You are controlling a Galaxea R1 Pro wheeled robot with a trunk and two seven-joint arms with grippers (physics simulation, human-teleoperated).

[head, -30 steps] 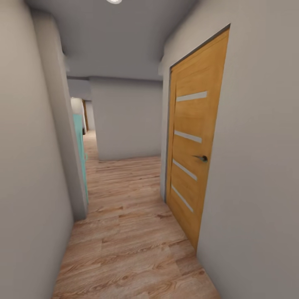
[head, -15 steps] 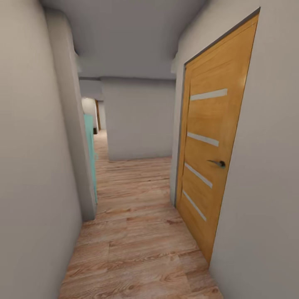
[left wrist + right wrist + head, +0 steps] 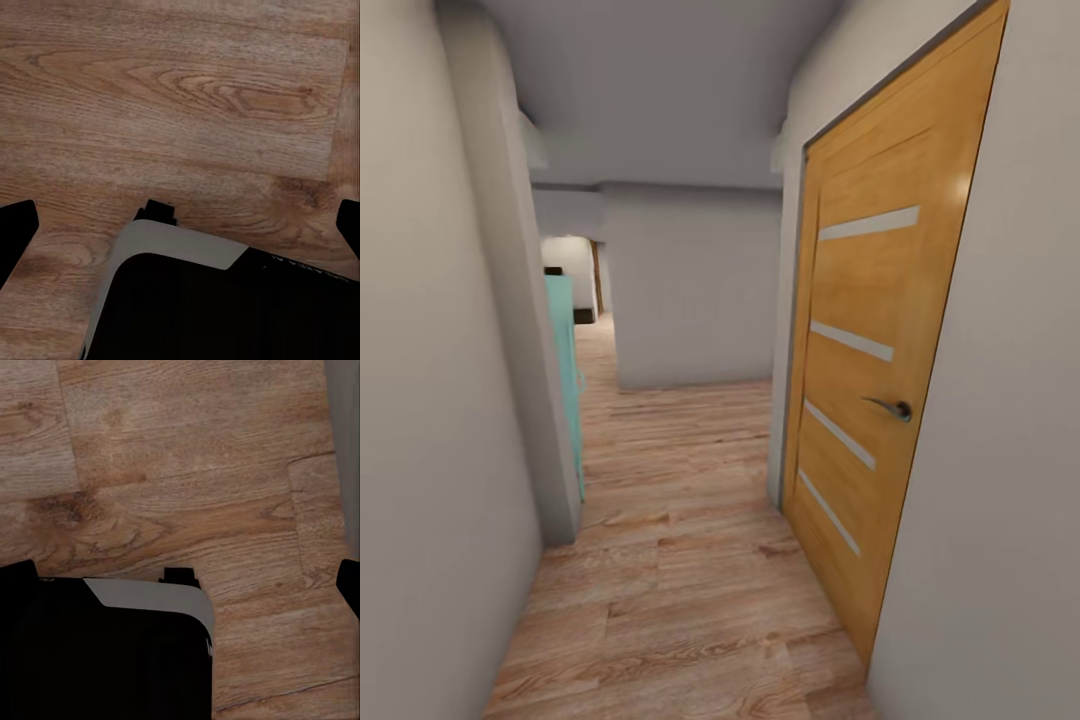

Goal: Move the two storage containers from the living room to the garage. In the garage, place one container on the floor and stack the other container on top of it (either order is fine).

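Corridor, in transit. Wood plank floor [image 3: 680,560], grey walls close on both sides; closed wood door [image 3: 880,380] with lever handle [image 3: 890,407] on one side, teal panel [image 3: 565,380] on the other. Passage bends past the far wall [image 3: 695,290].

Containers out of view; location cannot be told.

Left hand [image 3: 180,229] and right hand [image 3: 180,585]: fingertips at the frame edges, spread wide, nothing between, over the robot's dark base [image 3: 225,307].

Judgement: rigid, light boxes; best gripped by a wall rim. Little clearance for turning here.

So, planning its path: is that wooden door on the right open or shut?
Shut: the wooden door sits flush in its frame, handle level, with no gap showing.
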